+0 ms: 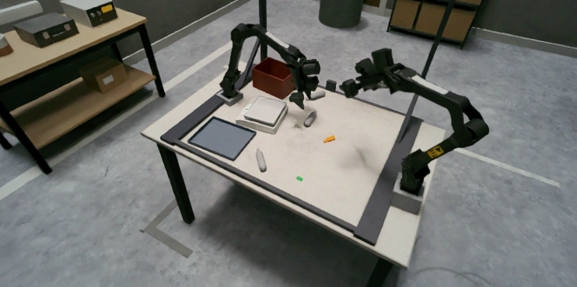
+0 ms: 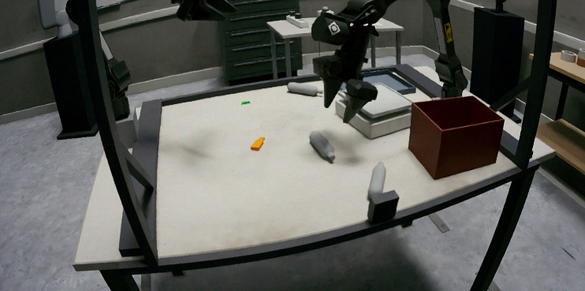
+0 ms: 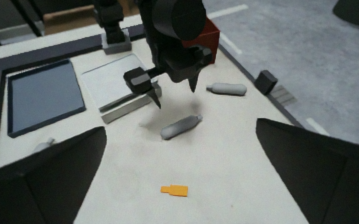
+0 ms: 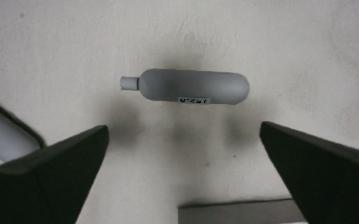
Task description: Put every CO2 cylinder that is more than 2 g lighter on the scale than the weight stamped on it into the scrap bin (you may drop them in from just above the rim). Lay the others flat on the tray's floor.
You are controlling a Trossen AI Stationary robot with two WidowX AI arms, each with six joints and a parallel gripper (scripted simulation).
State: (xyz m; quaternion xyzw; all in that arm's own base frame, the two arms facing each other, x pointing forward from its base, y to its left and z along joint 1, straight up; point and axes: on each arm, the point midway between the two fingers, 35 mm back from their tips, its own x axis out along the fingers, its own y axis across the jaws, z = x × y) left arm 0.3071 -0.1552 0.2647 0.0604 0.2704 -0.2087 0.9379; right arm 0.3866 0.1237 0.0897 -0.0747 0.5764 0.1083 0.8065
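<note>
the right end effector (image 1: 305, 101) (image 2: 337, 113) (image 3: 176, 99) (image 4: 185, 130) hangs above the table (image 1: 343, 167) (image 2: 229, 199) (image 3: 221, 165) (image 4: 306, 30), its 2 fingers wide apart with nothing between them. the middle cylinder (image 1: 309, 118) (image 2: 322, 146) (image 3: 181, 127) (image 4: 196, 86) lies on its side on the table, below those fingertips and, in the right wrist view, a little above the line joining them. its long axis runs nearly along that line, neck towards the picture's left. closing so would pinch it end to end, so i judge that the wrist wants about a quarter turn, a small shift and then a descent. the left end effector (image 1: 351, 78) (image 2: 229, 13) (image 3: 181, 129), also spread and holding nothing, is farther off; this looks like the right arm's pick, with the scale (image 1: 264, 113) (image 2: 378, 123) (image 4: 238, 212) close by for weighing.

the exterior view shows the air under the fingertips, which the right wrist view flattens. only the right wrist view shows the stamped label (image 4: 194, 100), and i can't read it surely.
</note>
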